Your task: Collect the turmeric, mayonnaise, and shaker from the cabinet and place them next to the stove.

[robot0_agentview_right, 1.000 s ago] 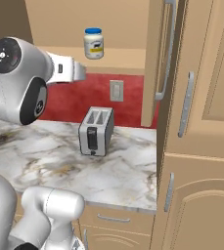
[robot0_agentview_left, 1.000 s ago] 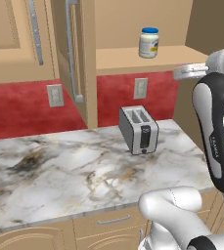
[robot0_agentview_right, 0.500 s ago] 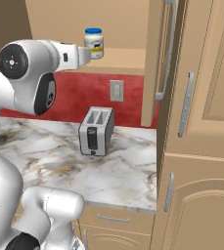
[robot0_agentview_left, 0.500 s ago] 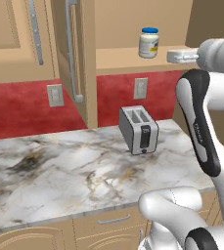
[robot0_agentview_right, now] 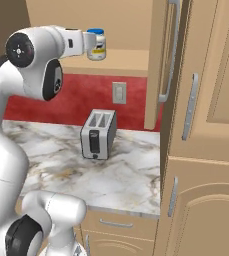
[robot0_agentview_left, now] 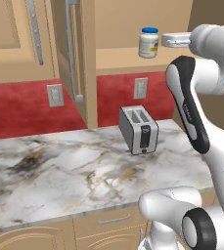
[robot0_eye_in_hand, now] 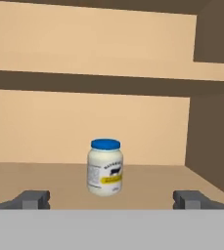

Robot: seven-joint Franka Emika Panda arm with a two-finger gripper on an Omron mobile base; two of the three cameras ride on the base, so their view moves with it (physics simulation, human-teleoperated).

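The mayonnaise, a squat white jar with a blue lid, stands upright on the lower shelf of the open cabinet. In the hand view the jar is centred, a short way ahead of my gripper. The gripper is open, its two dark fingertips spread wide to either side with nothing between them. From the base cameras the gripper is level with the jar, right beside it at the shelf's front. The turmeric, the shaker and the stove are out of view.
A steel toaster sits on the marble counter below the shelf. The cabinet door stands swung open. A tall cabinet flanks the counter. Outlets are set in the red backsplash.
The arm has lifted and swung the hand up to shelf height and toward the jar. The jaws stayed open. The jar, the toaster and the base have not moved.
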